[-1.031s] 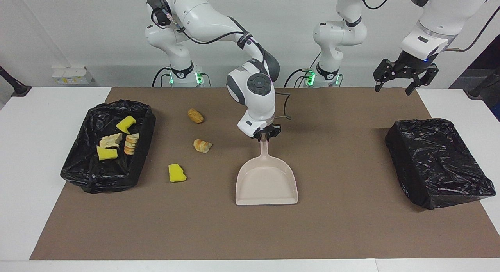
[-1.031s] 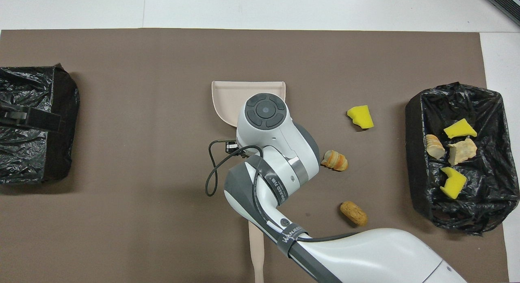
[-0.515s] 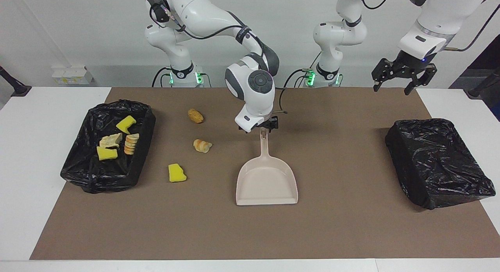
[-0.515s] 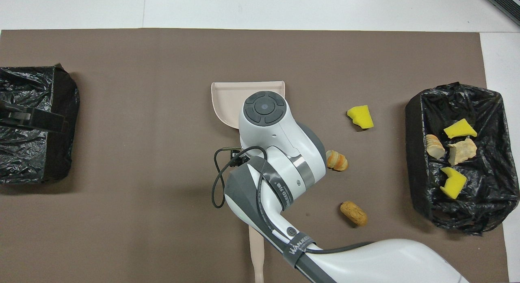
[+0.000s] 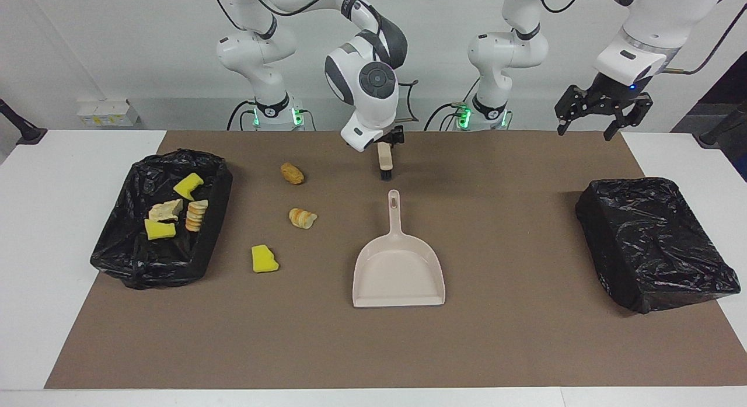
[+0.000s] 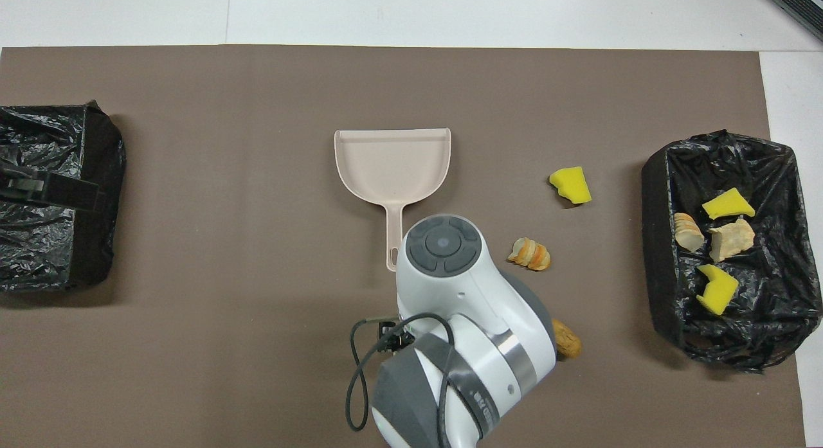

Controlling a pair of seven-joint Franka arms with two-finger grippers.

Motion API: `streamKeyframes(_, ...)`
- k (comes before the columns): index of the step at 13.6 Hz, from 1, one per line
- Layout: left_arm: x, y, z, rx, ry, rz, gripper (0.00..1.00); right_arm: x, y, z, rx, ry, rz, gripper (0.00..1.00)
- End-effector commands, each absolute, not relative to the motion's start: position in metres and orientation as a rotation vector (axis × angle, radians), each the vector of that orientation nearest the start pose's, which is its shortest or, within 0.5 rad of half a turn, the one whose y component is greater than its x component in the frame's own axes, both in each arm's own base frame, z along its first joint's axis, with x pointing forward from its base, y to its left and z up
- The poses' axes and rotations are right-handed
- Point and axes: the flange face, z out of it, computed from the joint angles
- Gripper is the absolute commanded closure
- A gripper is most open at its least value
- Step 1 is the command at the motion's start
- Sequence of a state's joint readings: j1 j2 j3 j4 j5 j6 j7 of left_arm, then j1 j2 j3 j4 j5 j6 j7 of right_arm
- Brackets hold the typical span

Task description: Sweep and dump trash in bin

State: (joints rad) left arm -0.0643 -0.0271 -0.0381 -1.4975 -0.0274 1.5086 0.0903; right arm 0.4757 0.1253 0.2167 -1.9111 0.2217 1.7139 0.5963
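Robotics lab: two white robot arms (image 5: pixel 362 74) bolted at a white table (image 5: pixel 52 232) with a brown paper mat (image 5: pixel 513 337), bare white wall, trailing cables, green status lights on bases.

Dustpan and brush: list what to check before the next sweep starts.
1. Dustpan flat on the mat, apart from both grippers: ok.
2. Dustpan pan empty, mouth pointing away from the robots: ok.
3. Right gripper at the brush, which is nearer to the robots than the dustpan's handle. Secure hold: cannot tell.
4. All trash in the bin: not ok. The brown roll, sliced piece and yellow sponge chunk lie on the mat between bin and dustpan.
5. Bin open on top: ok.
6. Left gripper open, waiting raised at its own end of the table: ok.
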Motion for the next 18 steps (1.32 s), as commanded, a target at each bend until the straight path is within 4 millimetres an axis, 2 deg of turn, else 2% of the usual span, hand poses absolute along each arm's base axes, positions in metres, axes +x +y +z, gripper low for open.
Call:
streamKeyframes(1,0.526,-0.053,0.684,-3.139,0.295,-0.080,0.00,0.354,0.357,0.396,-3.052,-0.085,0.582,0.00)
streamKeyframes(4,0.524,-0.055,0.682,-3.141,0.300,-0.072,0.00,0.312,0.362,0.383,-3.002,-0.056,0.567,0.00)
streamKeyframes(5,0.522,-0.058,0.681,-3.142,0.315,-0.080,0.00,0.300,0.372,0.377,-3.013,-0.043,0.574,0.03)
streamKeyframes(7,0.520,-0.062,0.677,-3.144,0.320,-0.065,0.00,0.283,0.381,0.353,-3.030,-0.037,0.567,0.08)
streamKeyframes(9,0.517,-0.085,0.660,-3.135,0.381,-0.013,0.00,0.273,0.384,0.341,-3.040,-0.064,0.577,0.13)
streamKeyframes(11,0.513,-0.120,0.640,-3.118,0.458,0.020,0.00,0.261,0.387,0.330,-3.055,-0.090,0.596,0.20)
streamKeyframes(12,0.510,-0.140,0.629,-3.116,0.447,0.025,0.00,0.260,0.387,0.330,-3.056,-0.088,0.598,0.27)
streamKeyframes(13,0.507,-0.161,0.616,-3.118,0.407,0.021,0.00,0.260,0.387,0.330,-3.056,-0.087,0.600,0.41)
streamKeyframes(15,0.499,-0.204,0.585,-3.120,0.386,-0.018,0.00,0.262,0.391,0.331,-3.055,-0.057,0.599,0.71)
streamKeyframes(16,0.496,-0.221,0.570,-3.123,0.390,-0.038,0.00,0.262,0.391,0.330,-3.055,-0.058,0.599,0.91)
streamKeyframes(17,0.493,-0.236,0.559,-3.132,0.405,-0.050,0.00,0.262,0.392,0.331,-3.054,-0.059,0.597,1.00)
streamKeyframes(18,0.490,-0.252,0.549,-3.151,0.408,-0.063,0.00,0.263,0.391,0.332,-3.053,-0.055,0.597,1.00)
